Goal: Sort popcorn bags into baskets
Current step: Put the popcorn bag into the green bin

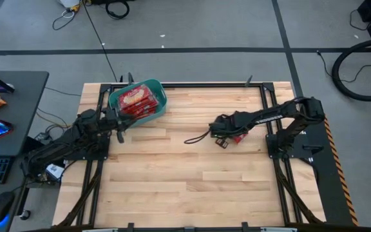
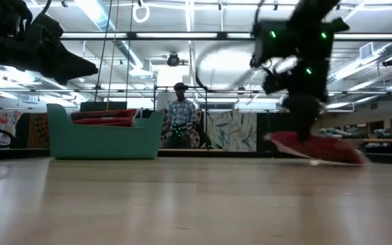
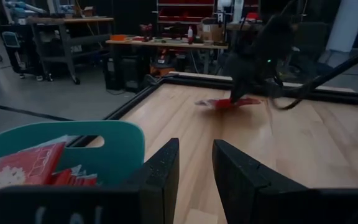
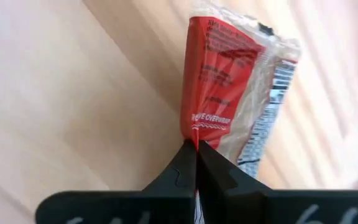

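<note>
Red and crinkly, the popcorn bag [image 4: 229, 87] looks light, thin and floppy, so a pinch on its sealed edge suits it. The right gripper [image 4: 196, 149] is closed on that edge, a bit right of the table's [image 1: 192, 180] middle. The left gripper [image 3: 194, 165], fingers parted and holding nothing, hovers beside the teal basket [image 1: 160, 96] of bags at the far-left corner.

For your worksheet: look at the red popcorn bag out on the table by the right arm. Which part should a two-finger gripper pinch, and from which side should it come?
Pinch the thin edge of the popcorn bag, coming from above. It is a flat packet, so only its edge fits between narrow fingers. The right gripper is doing this: shut on the edge, with the bag tilted just off the table. The left gripper waits, open, by the basket.
</note>
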Controlling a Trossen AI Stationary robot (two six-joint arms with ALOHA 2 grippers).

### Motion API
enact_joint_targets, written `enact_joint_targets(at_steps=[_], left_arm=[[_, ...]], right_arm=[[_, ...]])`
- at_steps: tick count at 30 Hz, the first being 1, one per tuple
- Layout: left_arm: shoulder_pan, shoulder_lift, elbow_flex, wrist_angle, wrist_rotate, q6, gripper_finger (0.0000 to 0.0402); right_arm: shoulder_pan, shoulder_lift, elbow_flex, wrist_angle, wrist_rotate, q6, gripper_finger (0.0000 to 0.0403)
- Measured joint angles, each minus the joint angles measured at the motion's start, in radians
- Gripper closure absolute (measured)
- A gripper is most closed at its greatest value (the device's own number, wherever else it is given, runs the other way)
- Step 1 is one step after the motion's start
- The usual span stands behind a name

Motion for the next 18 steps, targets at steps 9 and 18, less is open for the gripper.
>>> enact_joint_targets(at_steps=[9, 18], left_arm=[[0.000, 0.000, 0.000, 0.007, 0.007, 0.000, 0.0301], [-0.077, 0.096, 0.000, 0.052, 0.108, 0.054, 0.0289]], right_arm=[[0.066, 0.007, 0.231, 0.142, 0.101, -0.137, 0.0400], [0.104, 0.135, 0.438, 0.271, 0.004, -0.341, 0.0401]])
